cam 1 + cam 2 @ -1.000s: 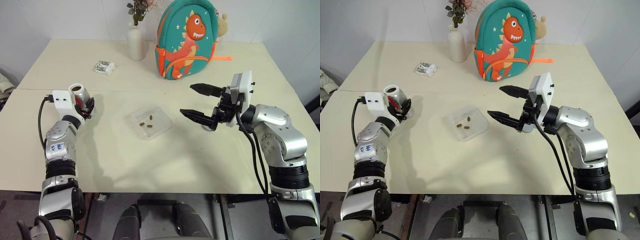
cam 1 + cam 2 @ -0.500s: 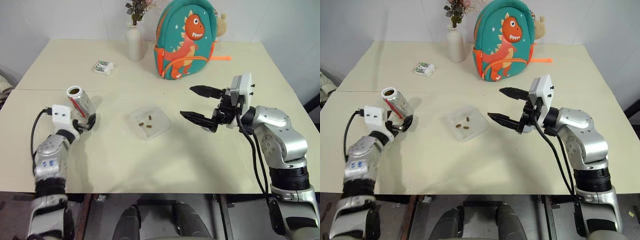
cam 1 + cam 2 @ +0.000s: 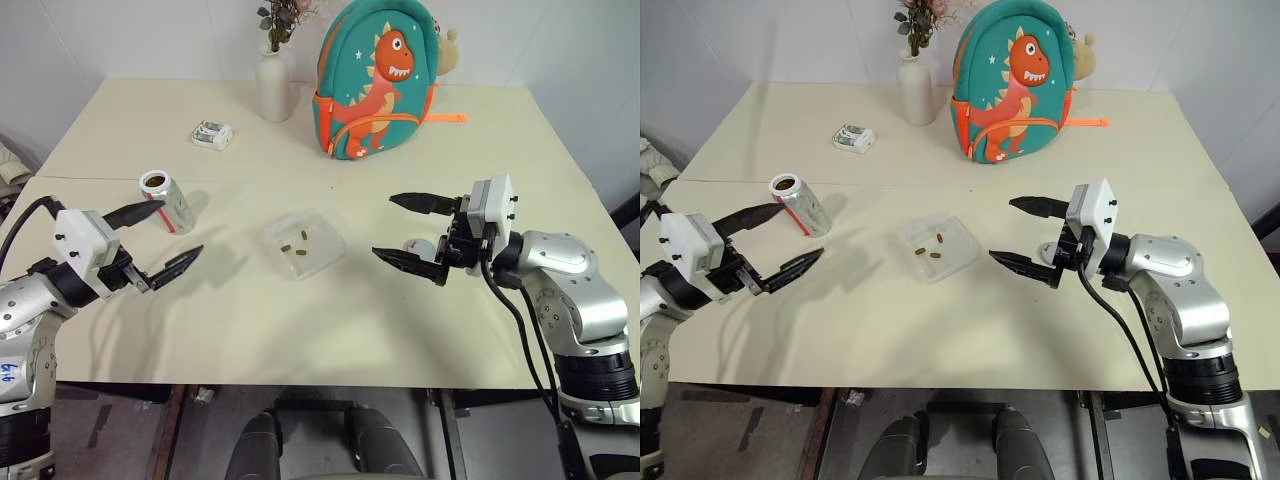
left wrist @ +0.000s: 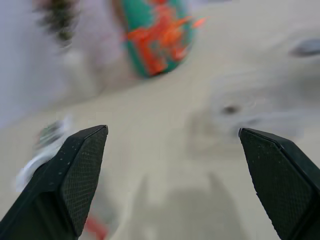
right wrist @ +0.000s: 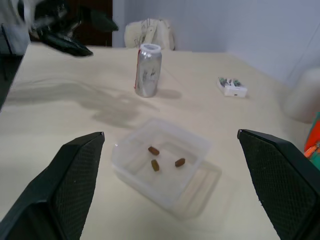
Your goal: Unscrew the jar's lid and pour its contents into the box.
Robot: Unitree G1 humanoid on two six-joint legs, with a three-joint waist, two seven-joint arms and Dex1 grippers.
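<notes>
The left hand point(image 3: 155, 242) hovers above the near left part of the cream surface point(image 3: 330, 320), its two black fingers spread wide and grasping nothing. The right hand point(image 3: 411, 232) hovers over the near right part of the surface, pointing toward the left, its fingers likewise spread wide and empty. The lid point(image 3: 421, 247) lies flat on the surface just behind the right hand's lower finger, partly hidden by it. Between the two hands, the box point(image 3: 303, 244) rests on the surface, and the contents point(image 5: 162, 157), three small brown pellets, lie inside it. The jar point(image 3: 166, 201) stands on the surface beyond the left hand and to the left of the box, apart from both; its top is open, and it carries a red mark on its side. Farther back on the left lies a small white-and-green packet point(image 3: 211, 134). At the far edge stand a white vase point(image 3: 272, 88) holding dried flowers and, to its right, a teal backpack point(image 3: 375, 78) with an orange dinosaur print.
</notes>
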